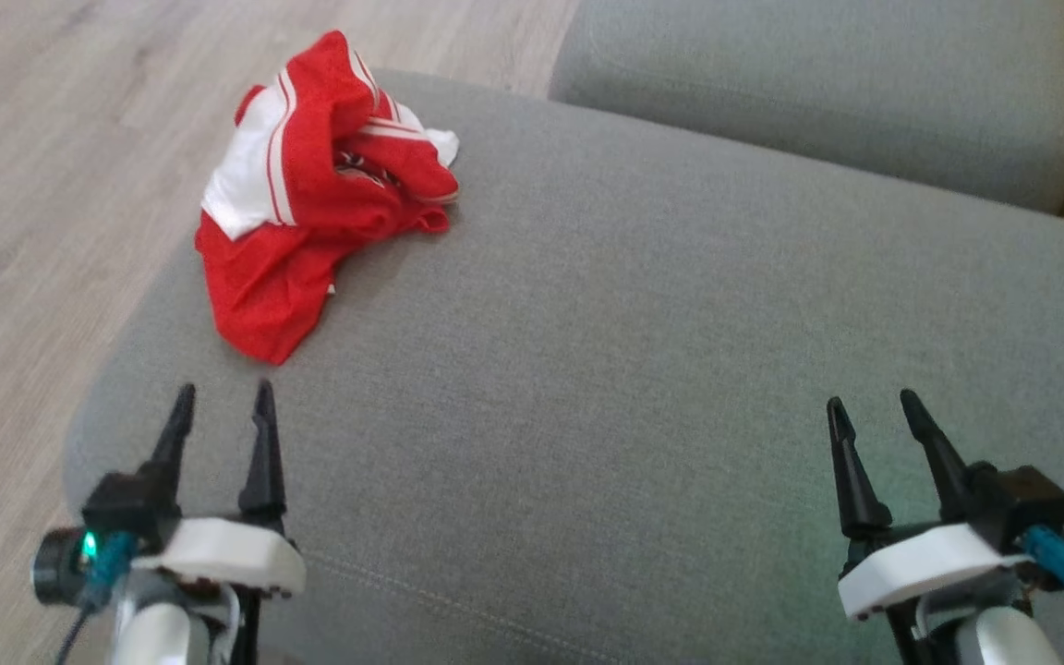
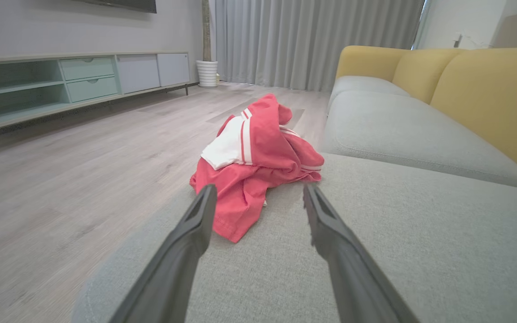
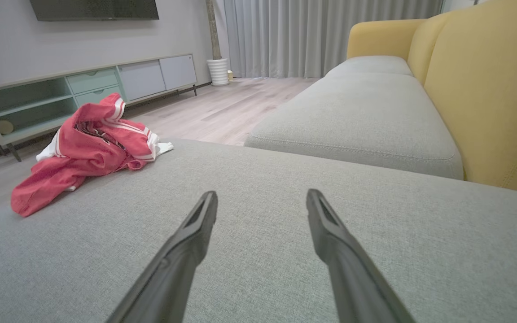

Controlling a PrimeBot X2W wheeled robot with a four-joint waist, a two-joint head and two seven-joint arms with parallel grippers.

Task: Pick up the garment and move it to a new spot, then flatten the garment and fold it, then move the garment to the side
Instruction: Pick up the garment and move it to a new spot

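Note:
A crumpled red garment (image 1: 310,194) with white panels and stripes lies bunched on the grey sofa cushion (image 1: 643,369), at its far left corner near the edge. My left gripper (image 1: 223,397) hovers open just short of the garment's near tip, nothing between its fingers. In the left wrist view the garment (image 2: 254,166) sits straight ahead beyond the left gripper (image 2: 260,192). My right gripper (image 1: 872,405) stands open over bare cushion at the near right, far from the cloth. The right wrist view has the garment (image 3: 88,148) off to its left and the right gripper (image 3: 262,197) empty.
A second grey seat cushion (image 1: 818,83) lies beyond, with yellow backrests (image 2: 487,89) along the right. Wooden floor (image 1: 42,185) drops off left of the cushion. A low TV cabinet (image 2: 61,85), a white pot (image 2: 207,73) and grey curtains (image 2: 312,40) stand across the room.

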